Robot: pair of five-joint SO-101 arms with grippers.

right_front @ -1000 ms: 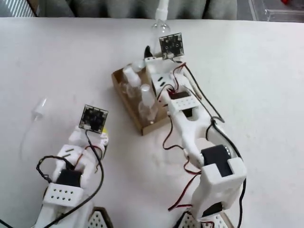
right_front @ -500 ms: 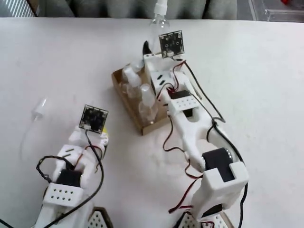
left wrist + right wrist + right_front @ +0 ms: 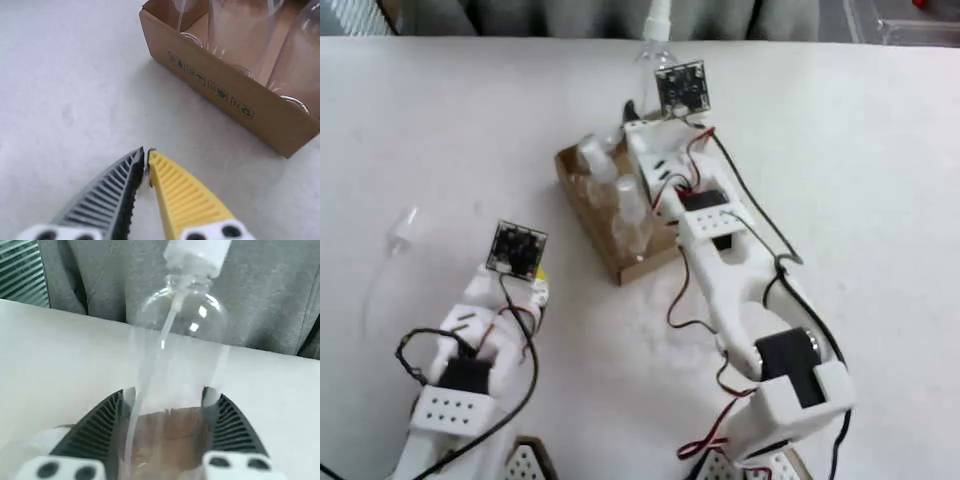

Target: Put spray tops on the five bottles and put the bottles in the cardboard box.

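My right gripper (image 3: pixel 167 395) is shut on a clear bottle (image 3: pixel 175 340) that carries a white spray top (image 3: pixel 197 252). In the high view this bottle (image 3: pixel 655 50) stands upright just past the far end of the cardboard box (image 3: pixel 590 222). Three clear bottles (image 3: pixel 630 215) with spray tops stand inside the box (image 3: pixel 225 95). My left gripper (image 3: pixel 146 152) is shut on nothing, low over the table a little short of the box's near left side. A loose spray top (image 3: pixel 402 228) with its thin tube lies on the table at the far left.
The right arm (image 3: pixel 730 270) stretches along the box's right side, with its wires hanging beside it. The left arm (image 3: pixel 470 350) stays near the front edge. A transparent container (image 3: pixel 905 20) sits at the back right corner.
The right arm has shifted a little, but its gripper and the bottle are still at about the same place. The left arm has not moved.
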